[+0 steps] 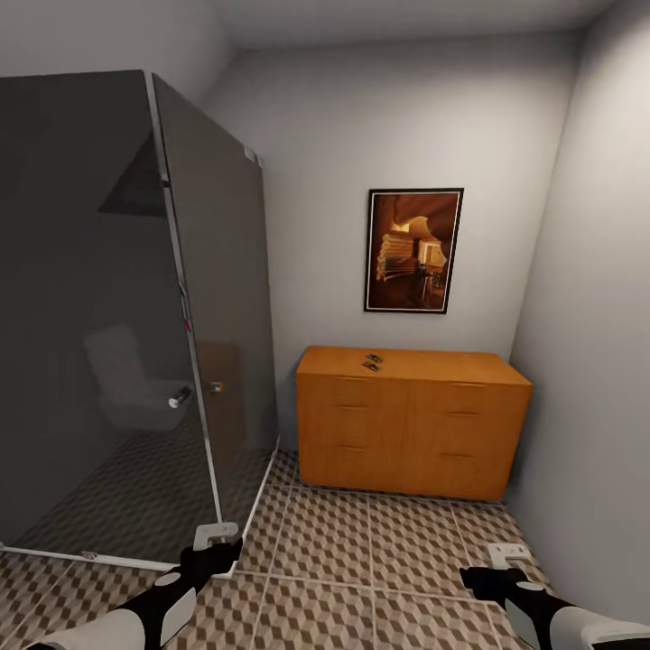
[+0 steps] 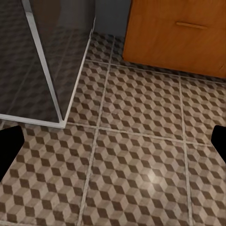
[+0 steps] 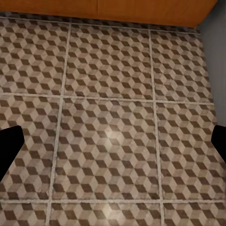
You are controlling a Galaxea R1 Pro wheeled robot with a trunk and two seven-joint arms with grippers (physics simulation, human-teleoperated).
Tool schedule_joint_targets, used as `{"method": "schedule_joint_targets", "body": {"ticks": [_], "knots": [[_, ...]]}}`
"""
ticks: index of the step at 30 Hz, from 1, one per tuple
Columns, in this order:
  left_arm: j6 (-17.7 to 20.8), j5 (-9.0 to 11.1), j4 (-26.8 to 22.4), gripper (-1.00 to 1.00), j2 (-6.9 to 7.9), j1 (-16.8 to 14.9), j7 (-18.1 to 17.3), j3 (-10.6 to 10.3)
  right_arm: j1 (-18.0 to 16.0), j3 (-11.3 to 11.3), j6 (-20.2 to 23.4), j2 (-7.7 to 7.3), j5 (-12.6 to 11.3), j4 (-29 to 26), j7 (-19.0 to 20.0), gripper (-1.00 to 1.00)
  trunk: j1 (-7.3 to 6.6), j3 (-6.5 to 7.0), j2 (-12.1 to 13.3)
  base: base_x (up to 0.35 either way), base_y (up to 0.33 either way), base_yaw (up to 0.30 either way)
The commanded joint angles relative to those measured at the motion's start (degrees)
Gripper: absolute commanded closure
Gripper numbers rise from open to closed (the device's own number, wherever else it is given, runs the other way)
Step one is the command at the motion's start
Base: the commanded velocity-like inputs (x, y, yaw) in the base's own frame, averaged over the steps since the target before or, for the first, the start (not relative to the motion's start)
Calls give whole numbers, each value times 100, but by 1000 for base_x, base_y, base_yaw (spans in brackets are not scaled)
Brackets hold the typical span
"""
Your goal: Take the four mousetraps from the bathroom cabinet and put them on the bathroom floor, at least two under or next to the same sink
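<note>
Head view: small dark mousetraps [image 1: 373, 361] lie on the far orange-brown wooden cabinet [image 1: 411, 422]; a dark glass shower enclosure [image 1: 126, 316] stands left, a framed picture [image 1: 413, 250] above.

Left wrist view: left gripper [image 2: 113, 143] spread over cube-patterned tile floor [image 2: 136, 155].

Right wrist view: right gripper [image 3: 113, 143] spread likewise.

No readable text, label, brand, number or sign stands on anything here; the framed picture [image 1: 413, 250] on the wall above the cabinet [image 1: 411, 420] carries only an orange-brown painted scene, with no lettering that can be made out

mousetraps [image 1: 373, 362] | small, dark | atop cabinet [image 1: 411, 424] | floor [image 1: 361, 560] tiled
</note>
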Motion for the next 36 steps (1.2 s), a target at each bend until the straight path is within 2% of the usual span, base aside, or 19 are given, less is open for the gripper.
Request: {"method": "schedule_joint_targets", "body": {"ticks": [1,9,22,36], "knots": [[-17,60,7,-100,1,-3,-26,-38,-9,46,-43,1,-61,27,33,-100,3,-3,-5,23,-10,0],[-21,68,7,-100,2,-3,-31,-37,-3,46,-41,1,-61,28,27,-100,3,-3,-5,10,-4,0],[-25,67,7,-100,-5,-3,-30,-37,3,46,-30,98,-53,28,16,-100,3,-3,-5,11,-8,0],[-17,61,7,-100,-3,2,-24,-41,9,46,-39,98,-61,28,13,-100,3,-3,-5,232,-154,0]]}}
